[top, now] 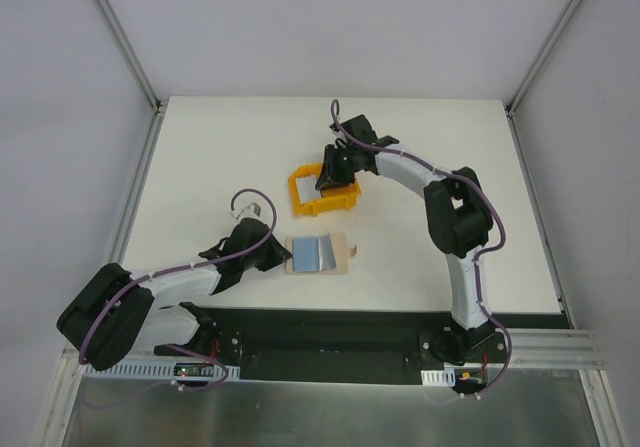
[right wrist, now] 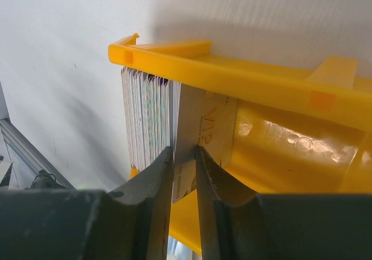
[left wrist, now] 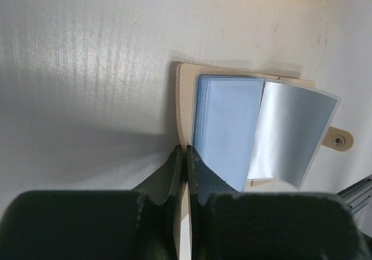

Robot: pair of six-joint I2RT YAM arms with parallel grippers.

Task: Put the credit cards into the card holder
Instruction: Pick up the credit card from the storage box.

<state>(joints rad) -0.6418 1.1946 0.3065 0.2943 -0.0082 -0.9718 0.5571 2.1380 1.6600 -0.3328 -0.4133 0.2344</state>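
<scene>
Credit cards (right wrist: 148,117) stand stacked in the yellow bin (right wrist: 261,79), twelve o'clock from the card holder (left wrist: 185,97). Our right gripper (right wrist: 183,173) straddles the end card, jaws narrowly apart: we should pinch only that one. Our left gripper (left wrist: 186,167) clamps the holder's edge.

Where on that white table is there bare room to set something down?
Bare table lies at the far left, beyond the left arm, and along the right edge outside the right arm. The middle is crowded: yellow bin, card holder, left pincer and right pincer sit close together.
</scene>
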